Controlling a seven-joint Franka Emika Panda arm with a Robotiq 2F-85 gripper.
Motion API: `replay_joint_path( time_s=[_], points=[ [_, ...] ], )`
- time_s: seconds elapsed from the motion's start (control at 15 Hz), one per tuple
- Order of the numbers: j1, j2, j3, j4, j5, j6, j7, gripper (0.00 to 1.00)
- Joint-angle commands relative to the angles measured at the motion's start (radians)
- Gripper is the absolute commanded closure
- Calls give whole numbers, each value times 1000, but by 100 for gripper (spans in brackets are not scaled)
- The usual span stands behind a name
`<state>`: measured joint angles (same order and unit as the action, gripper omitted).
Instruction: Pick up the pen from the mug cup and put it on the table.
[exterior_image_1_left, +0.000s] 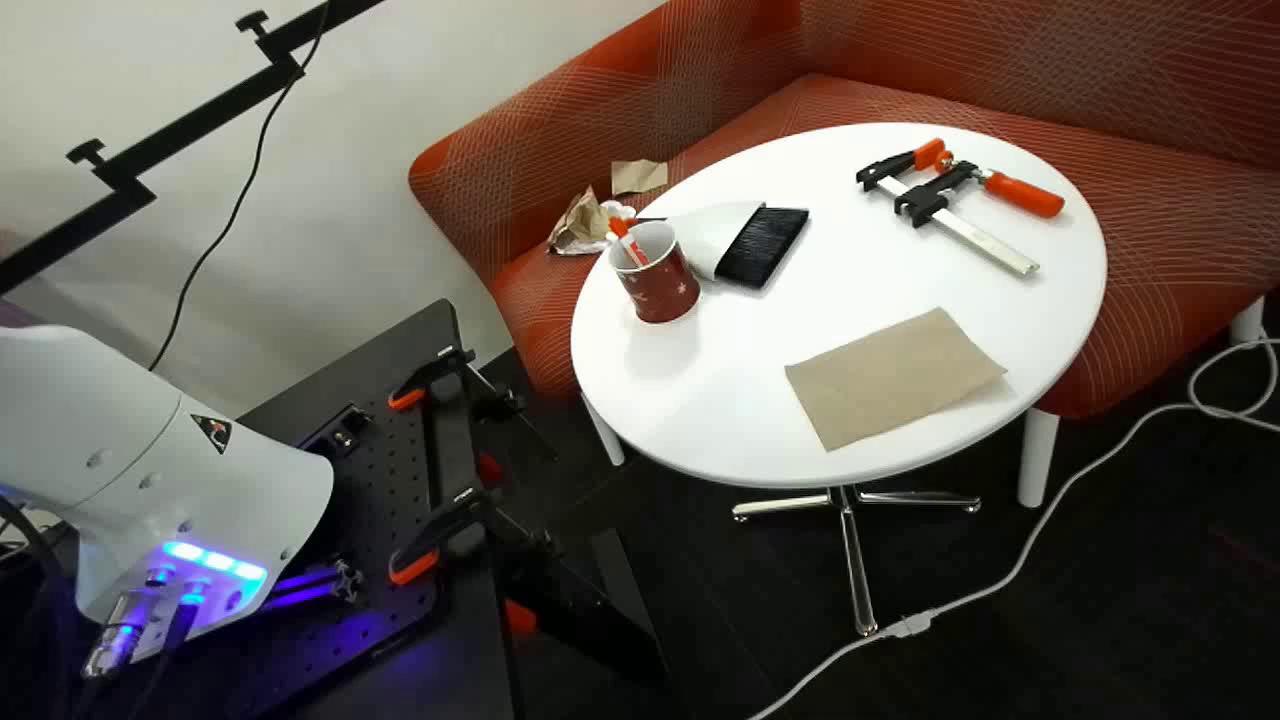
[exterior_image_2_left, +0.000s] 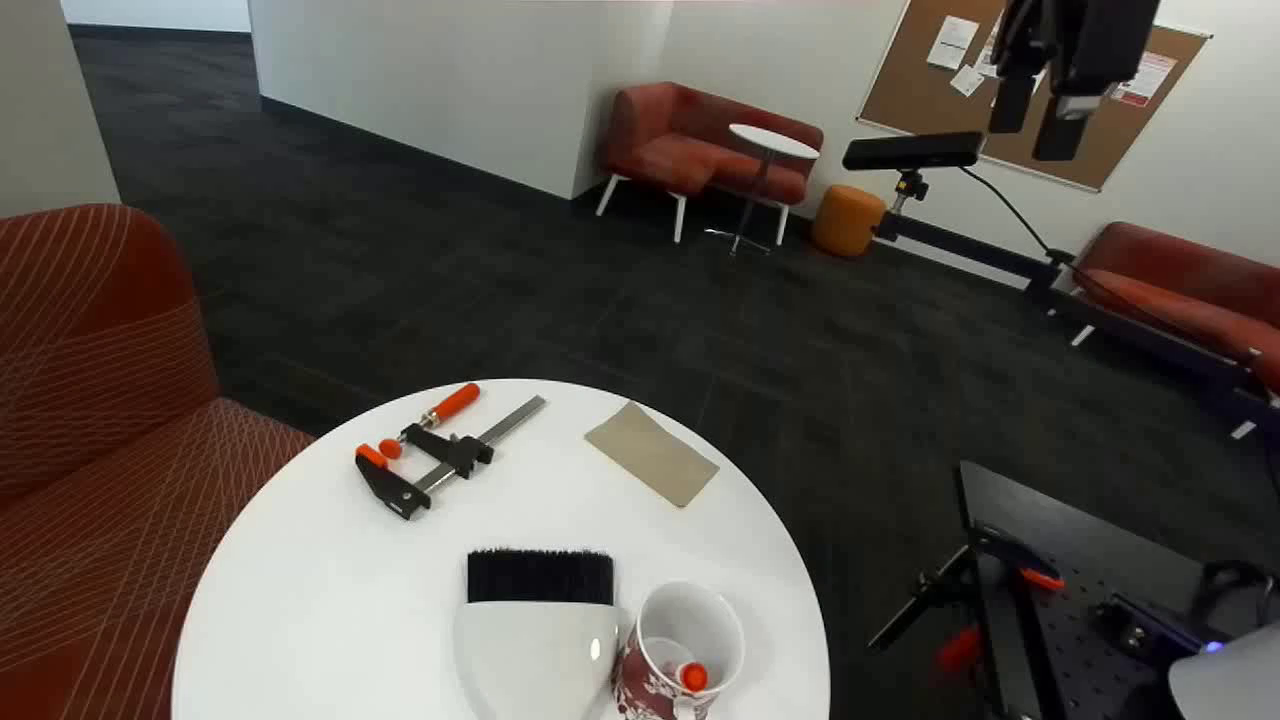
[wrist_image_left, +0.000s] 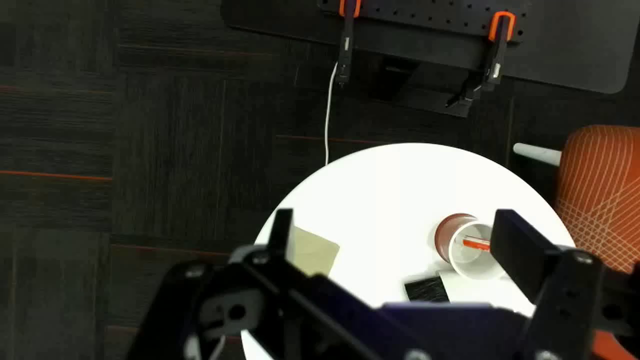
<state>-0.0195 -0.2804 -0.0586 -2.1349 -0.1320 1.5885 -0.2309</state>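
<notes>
One pen (exterior_image_1_left: 630, 243), leaning in the mug cup (exterior_image_1_left: 662, 292) on the desk (exterior_image_1_left: 720, 390), with orange-red end above the rim. Probably light, stiff and hardly fragile, perhaps slippery from smooth plastic; best pinched across that exposed end, clear of the rim. Empty, widely parted jaws, well apart from the mug cup. Too small to read: notices (exterior_image_2_left: 952, 42) on the pinboard (exterior_image_2_left: 925, 92), triangular label (exterior_image_1_left: 212, 432) on the arm (exterior_image_1_left: 250, 490); no brand legible.

In an exterior view we see the pen (exterior_image_1_left: 632, 246) leaning in the mug cup (exterior_image_1_left: 663, 288) on the table (exterior_image_1_left: 690, 400), a black-bristled brush (exterior_image_1_left: 740, 243) just beside it, a brown sheet (exterior_image_1_left: 893, 378) and an orange-handled clamp (exterior_image_1_left: 925, 202) farther off, a rust-orange sofa (exterior_image_1_left: 720, 70) behind.
</notes>
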Motion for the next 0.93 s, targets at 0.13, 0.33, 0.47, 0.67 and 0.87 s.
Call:
replay_joint_path(
  time_s=[0.13,0.33,0.47,0.67,0.87],
  points=[
    [1,1,-1,2,0,-2,0,0],
    [1,1,-1,2,0,-2,0,0],
    [1,1,-1,2,0,-2,0,0],
    [20,-1,4,-22,11,46,-44,0],
    [48,-6,10,-68,42,118,-111,0]
  ],
)
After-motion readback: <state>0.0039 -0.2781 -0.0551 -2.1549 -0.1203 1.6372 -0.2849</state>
